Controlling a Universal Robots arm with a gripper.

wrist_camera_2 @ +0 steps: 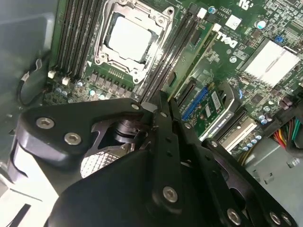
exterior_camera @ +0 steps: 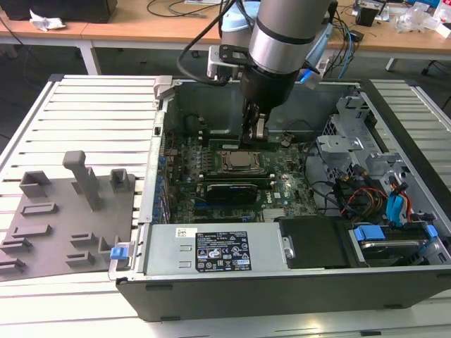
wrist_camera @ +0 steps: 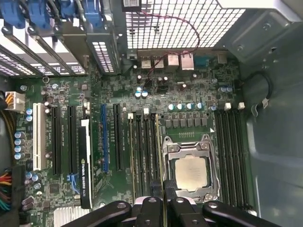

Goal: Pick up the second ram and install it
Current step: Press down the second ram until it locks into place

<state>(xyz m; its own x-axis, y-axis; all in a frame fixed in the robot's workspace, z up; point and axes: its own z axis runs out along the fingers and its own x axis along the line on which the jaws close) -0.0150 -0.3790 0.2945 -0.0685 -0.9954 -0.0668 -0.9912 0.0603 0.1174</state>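
Fixture tray: we start at the exterior view's left of the computer case; the grey tray with its holders sits there, well apart from the action.

CPU socket: our landmark, at the middle of the motherboard, seen again in the first wrist view.

Gripper: we see it down inside the case, just beyond the CPU socket in the exterior view, fingers drawn narrow around a thin green edge.

Second ram: in the first wrist view we read it as the slim green stick held between the fingers, lined up over the memory slots just beside the CPU socket.

Power cables: bundled at the exterior view's right of the CPU socket, out of the way.

Risk: if the stick sits tilted or straddles two neighbouring slots, we judge a push could jam it, bend it or leave one end unseated. An end clip left closed would block it too.
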